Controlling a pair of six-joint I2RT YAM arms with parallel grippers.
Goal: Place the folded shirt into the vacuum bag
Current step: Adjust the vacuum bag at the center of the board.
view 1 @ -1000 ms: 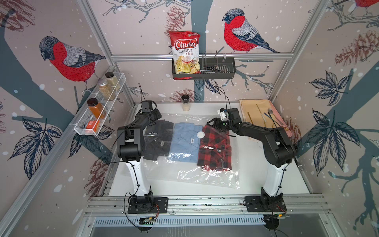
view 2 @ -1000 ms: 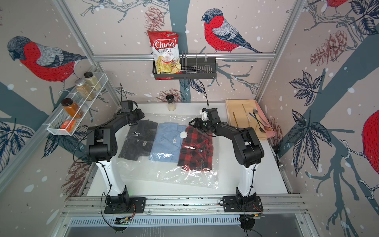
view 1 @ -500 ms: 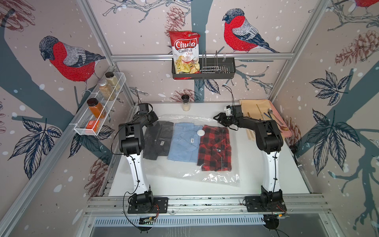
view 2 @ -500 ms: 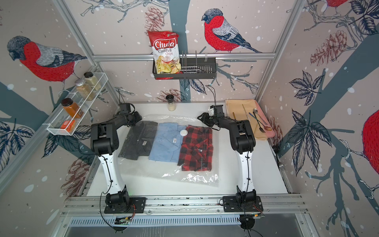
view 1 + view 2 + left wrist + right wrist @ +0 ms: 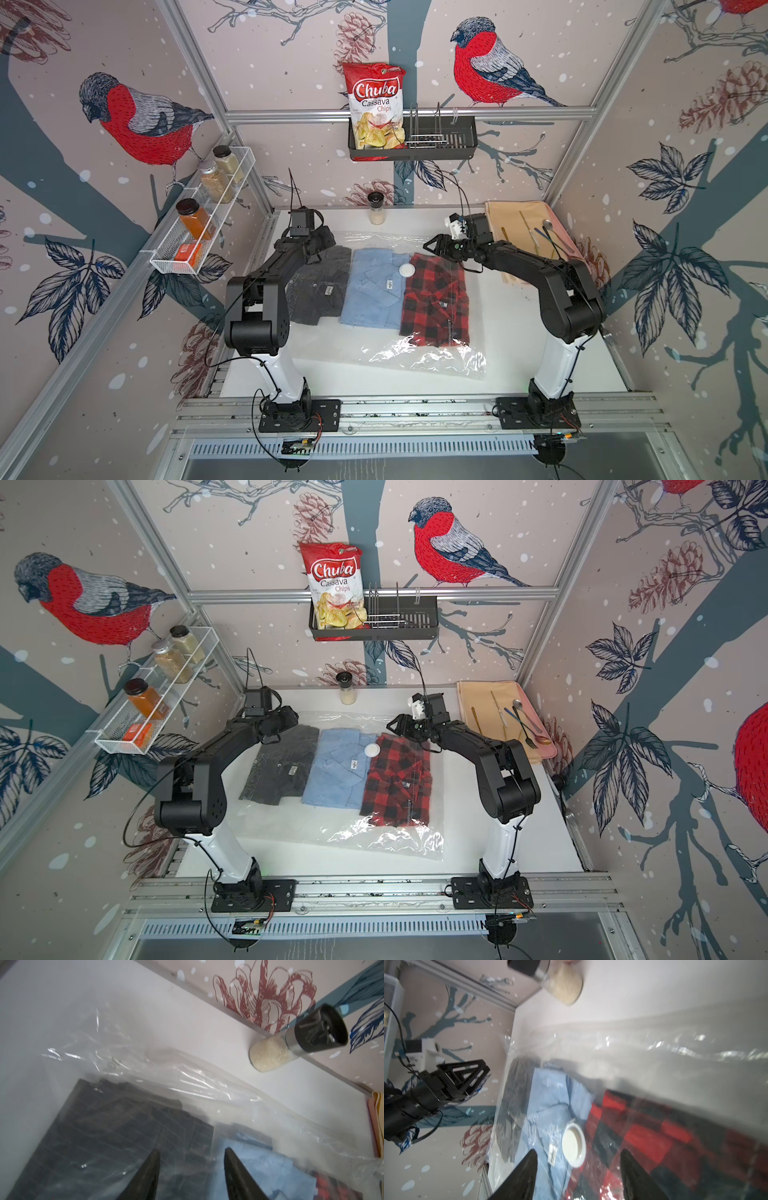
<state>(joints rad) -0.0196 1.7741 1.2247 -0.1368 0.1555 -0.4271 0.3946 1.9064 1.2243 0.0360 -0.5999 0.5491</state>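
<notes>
The clear vacuum bag [image 5: 415, 361] [image 5: 374, 837] lies flat on the white table, and its round white valve cap [image 5: 407, 270] [image 5: 574, 1145] faces up. Under its plastic, side by side, lie three folded shirts: dark grey [image 5: 320, 286], light blue [image 5: 374, 291] and red-black plaid [image 5: 436, 303]. My left gripper [image 5: 322, 249] [image 5: 191, 1150] hovers open over the grey shirt's far end. My right gripper [image 5: 428, 245] [image 5: 578, 1152] hovers open over the far end of the plaid shirt, near the cap. Neither holds anything.
A spice jar [image 5: 376, 208] stands at the back wall just beyond the bag. A beige mat with cutlery [image 5: 523, 224] lies at the back right. A wire shelf with jars [image 5: 199, 216] and a black basket with a chips bag [image 5: 411, 141] hang on the walls.
Half a second ago both arms stood lower; now their elbows are raised again. Both grippers stay open near the bag's far edge. Bag and shirts lie as before.
</notes>
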